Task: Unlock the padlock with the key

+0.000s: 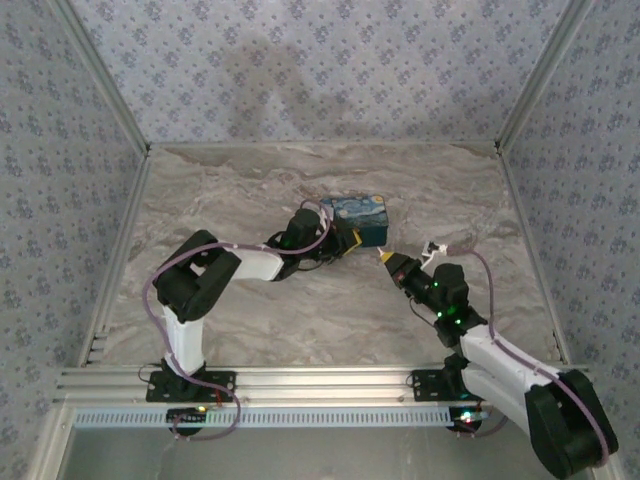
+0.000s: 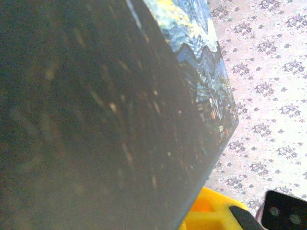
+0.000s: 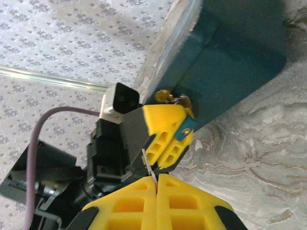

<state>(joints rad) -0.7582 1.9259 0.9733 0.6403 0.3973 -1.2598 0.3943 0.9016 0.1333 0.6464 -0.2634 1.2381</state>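
Brass is nearly all that can be made out of the small brass-coloured padlock [image 3: 164, 96]. In the right wrist view it peeks out just above centre, at the tips of the left gripper [image 3: 184, 120]. Its body is mostly hidden behind the yellow ribbed fingers [image 3: 165, 125], and its keyhole cannot be made out. It sits against the lower edge of the teal rectangular box [image 3: 230, 62], which is cut off by the top of that frame.

In the left wrist view the same box [image 2: 96, 120] is a dark, blurred wall across the left and centre. Its lid, at upper right, is printed with a swirling blue-and-yellow night-sky painting (any lettering there is too blurred to read). A yellow finger [image 2: 206, 213] is cropped by the bottom edge.

The left gripper's fingers stand almost together and appear to pinch the padlock. The right gripper [image 3: 156, 178], at the bottom centre of its own view, has its yellow fingers pressed flat together. A thin silvery key [image 3: 149, 166] sticks out of the seam as a mere sliver, its head hidden, and it points towards the left gripper just beyond.

From above, the box [image 1: 365, 210] lies at the centre of the grey marbled tabletop [image 1: 250, 180]. The left gripper [image 1: 347, 243] is at its lower left edge, and the right gripper [image 1: 388, 258] is just below its lower right corner.
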